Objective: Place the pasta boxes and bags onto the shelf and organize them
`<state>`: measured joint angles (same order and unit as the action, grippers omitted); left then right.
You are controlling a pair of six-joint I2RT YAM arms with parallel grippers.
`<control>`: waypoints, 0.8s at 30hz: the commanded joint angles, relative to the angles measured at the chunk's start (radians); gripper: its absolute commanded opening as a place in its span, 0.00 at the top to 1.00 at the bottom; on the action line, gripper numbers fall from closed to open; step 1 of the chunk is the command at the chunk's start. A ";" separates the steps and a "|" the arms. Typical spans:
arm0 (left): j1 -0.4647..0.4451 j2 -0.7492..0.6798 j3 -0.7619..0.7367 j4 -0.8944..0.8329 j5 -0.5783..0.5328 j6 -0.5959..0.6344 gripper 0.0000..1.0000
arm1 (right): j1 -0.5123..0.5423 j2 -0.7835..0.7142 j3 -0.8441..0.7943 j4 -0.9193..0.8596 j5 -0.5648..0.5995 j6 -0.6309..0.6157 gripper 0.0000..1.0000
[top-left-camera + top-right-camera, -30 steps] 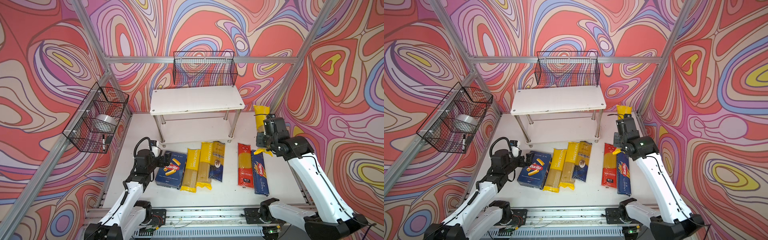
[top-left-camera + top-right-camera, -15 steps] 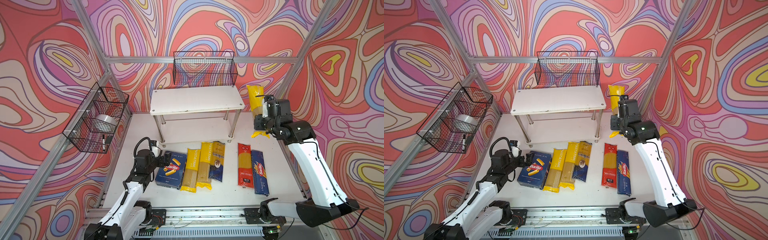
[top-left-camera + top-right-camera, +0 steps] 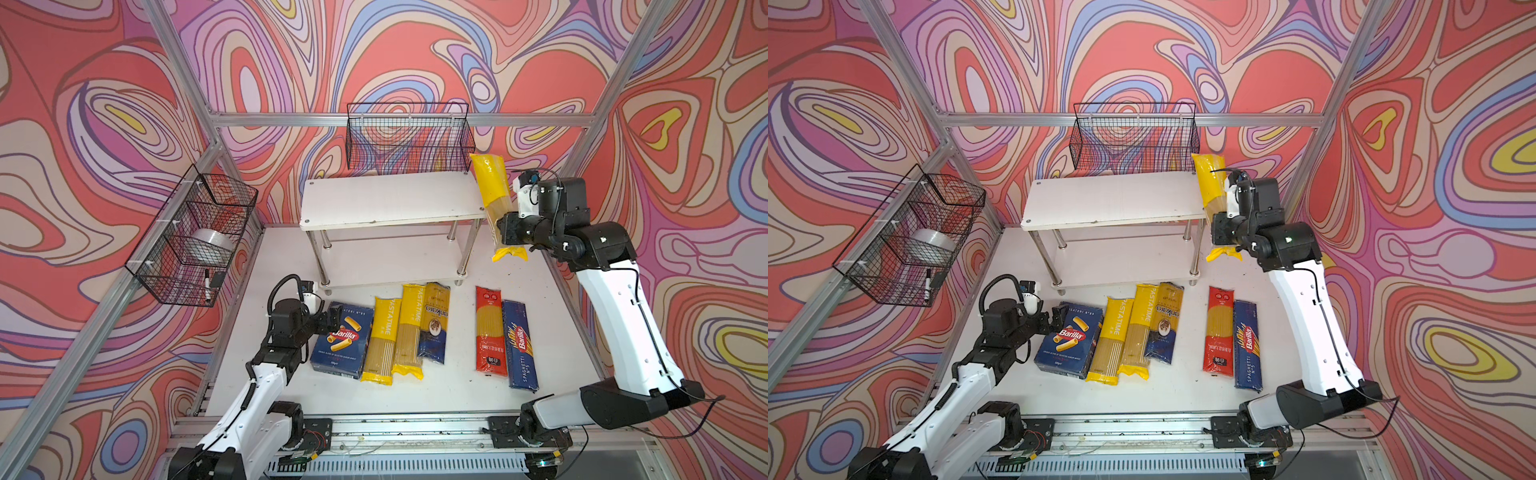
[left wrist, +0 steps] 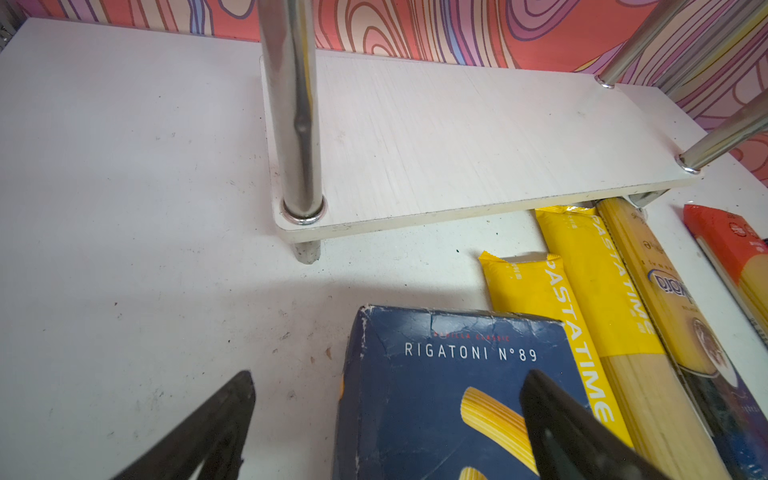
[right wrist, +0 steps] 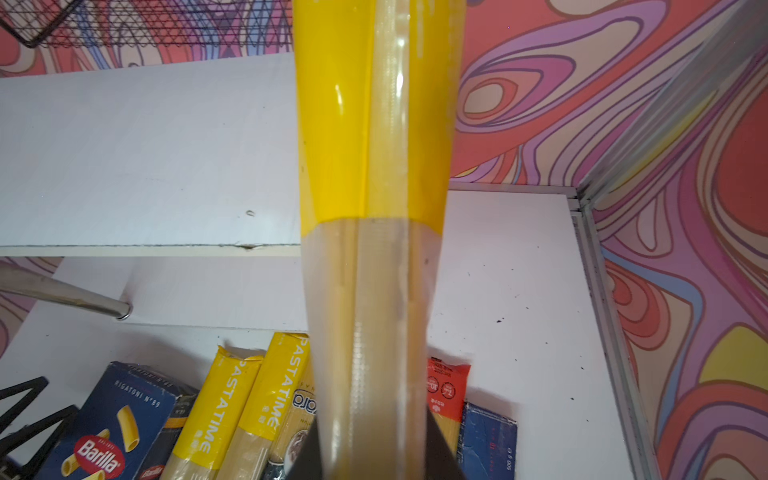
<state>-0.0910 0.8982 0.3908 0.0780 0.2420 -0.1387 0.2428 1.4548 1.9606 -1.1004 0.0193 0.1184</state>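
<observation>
My right end effector point(image 3: 500, 232) is clamped on the yellow-and-clear spaghetti bag point(image 3: 490, 183) near its lower end, and the shelf point(image 3: 386, 199) stands just to its left. My left end effector point(image 3: 332, 318) is spread open, with the rigatoni box point(image 3: 343, 345) under one finger.

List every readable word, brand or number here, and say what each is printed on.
"RIGATONI N°89", "Barilla": rigatoni box.
"PASTATIME": left yellow bag.
"PASTATIME": middle yellow bag.
"ankara", as far as it reads: gold-and-navy bag.
"Barilla", "SPAGHETTI N°5": narrow blue box.
Too small to read: the print on the red bag.
No text shows on the lifted yellow bag.
</observation>
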 commanded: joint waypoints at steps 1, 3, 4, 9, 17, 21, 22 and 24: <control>-0.003 0.002 0.024 -0.014 -0.001 0.005 0.00 | -0.003 0.005 0.074 0.151 -0.085 0.010 1.00; -0.002 0.001 0.023 -0.015 -0.001 0.005 0.00 | -0.003 0.021 0.094 0.153 -0.093 0.013 1.00; -0.003 0.001 0.023 -0.015 -0.001 0.005 0.00 | -0.003 0.028 0.104 0.154 -0.101 0.016 1.00; -0.003 0.002 0.024 -0.015 -0.001 0.004 0.00 | 0.001 0.077 0.160 0.145 -0.123 0.026 1.00; -0.002 0.001 0.023 -0.015 0.002 0.005 0.00 | 0.014 0.187 0.266 0.061 -0.118 0.013 1.00; -0.002 0.001 0.023 -0.015 0.000 0.005 0.00 | 0.028 0.258 0.358 -0.019 -0.081 -0.010 1.00; -0.003 0.001 0.023 -0.014 0.000 0.005 0.00 | 0.034 0.283 0.392 -0.045 -0.068 -0.016 1.00; -0.003 0.001 0.023 -0.014 -0.002 0.004 0.00 | 0.044 0.311 0.432 -0.072 -0.038 -0.021 1.00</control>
<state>-0.0910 0.8982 0.3908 0.0780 0.2424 -0.1387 0.2707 1.7535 2.3039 -1.2320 -0.0658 0.1253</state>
